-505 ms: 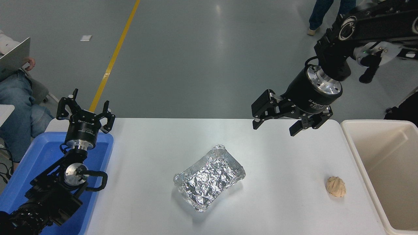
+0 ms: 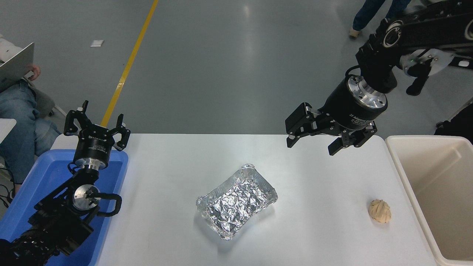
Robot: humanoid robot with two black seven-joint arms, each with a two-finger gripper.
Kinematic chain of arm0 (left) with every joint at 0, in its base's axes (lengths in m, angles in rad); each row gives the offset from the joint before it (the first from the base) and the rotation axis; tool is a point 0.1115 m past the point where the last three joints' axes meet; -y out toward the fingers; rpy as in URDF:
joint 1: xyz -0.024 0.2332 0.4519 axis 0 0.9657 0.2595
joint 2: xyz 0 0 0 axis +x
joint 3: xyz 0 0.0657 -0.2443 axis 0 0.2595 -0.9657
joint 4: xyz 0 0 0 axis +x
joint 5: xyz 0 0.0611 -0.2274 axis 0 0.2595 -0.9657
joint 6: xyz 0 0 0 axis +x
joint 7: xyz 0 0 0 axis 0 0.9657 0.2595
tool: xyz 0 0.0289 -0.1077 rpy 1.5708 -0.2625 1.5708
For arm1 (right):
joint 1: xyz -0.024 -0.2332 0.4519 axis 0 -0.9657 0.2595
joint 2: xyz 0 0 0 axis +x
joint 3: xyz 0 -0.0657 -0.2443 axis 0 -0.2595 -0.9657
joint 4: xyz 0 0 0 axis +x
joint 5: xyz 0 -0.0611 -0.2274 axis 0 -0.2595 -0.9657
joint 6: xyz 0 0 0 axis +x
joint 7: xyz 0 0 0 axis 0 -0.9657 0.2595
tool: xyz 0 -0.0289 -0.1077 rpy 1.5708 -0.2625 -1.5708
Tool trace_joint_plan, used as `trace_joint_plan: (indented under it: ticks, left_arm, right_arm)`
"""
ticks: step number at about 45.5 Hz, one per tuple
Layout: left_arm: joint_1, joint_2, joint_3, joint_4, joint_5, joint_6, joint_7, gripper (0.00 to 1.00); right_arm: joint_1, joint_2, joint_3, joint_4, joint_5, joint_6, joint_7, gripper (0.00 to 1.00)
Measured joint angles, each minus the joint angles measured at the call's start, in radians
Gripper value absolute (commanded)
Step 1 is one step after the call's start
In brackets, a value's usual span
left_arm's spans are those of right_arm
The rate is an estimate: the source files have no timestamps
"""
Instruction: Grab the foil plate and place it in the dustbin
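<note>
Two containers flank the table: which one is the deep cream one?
The dustbin at the right edge, cream with tall smooth walls. The other, under the parked left gripper, is a shallow blue tray.

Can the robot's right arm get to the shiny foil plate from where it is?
Probably yes. The right gripper hangs open above the table's far edge, and the foil plate lies alone in the middle of the white table. Nothing stands between them; the beige ball lies off to the side.
</note>
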Motion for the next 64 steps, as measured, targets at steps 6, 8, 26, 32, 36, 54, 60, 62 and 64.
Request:
trace_joint_plan:
  ticks: [6,8,26,32,36,54,60,62,64]
  left_arm:
    - [0.000,0.000,0.000,0.000,0.000,0.000,0.000,0.99]
    - [0.000,0.000,0.000,0.000,0.000,0.000,0.000,0.99]
    - [0.000,0.000,0.000,0.000,0.000,0.000,0.000,0.99]
    - [0.000,0.000,0.000,0.000,0.000,0.000,0.000,0.99]
    - [0.000,0.000,0.000,0.000,0.000,0.000,0.000,0.99]
    - [0.000,0.000,0.000,-0.001,0.000,0.000,0.000,0.99]
    - [0.000,0.000,0.000,-0.001,0.000,0.000,0.000,0.99]
    - [0.000,0.000,0.000,-0.001,0.000,0.000,0.000,0.99]
    - [0.000,0.000,0.000,-0.001,0.000,0.000,0.000,0.99]
  right_arm:
    - [-0.006,0.005,0.001,-0.006,0.000,0.000,0.000,1.00]
    - [-0.008,0.006,0.001,-0.007,0.000,0.000,0.000,1.00]
    - [-0.024,0.008,-0.004,-0.023,0.000,0.000,0.000,1.00]
    - [-0.027,0.007,-0.005,-0.025,0.000,0.000,0.000,1.00]
    - [-0.028,0.006,-0.005,-0.025,0.000,0.000,0.000,1.00]
    - [-0.033,-0.002,-0.013,-0.036,0.017,0.000,0.001,1.00]
    - [-0.034,-0.002,-0.025,-0.037,0.020,0.000,0.001,1.00]
    - [-0.035,-0.002,-0.028,-0.037,0.020,0.000,0.001,1.00]
    - [-0.037,-0.003,-0.033,-0.036,0.020,0.000,0.001,1.00]
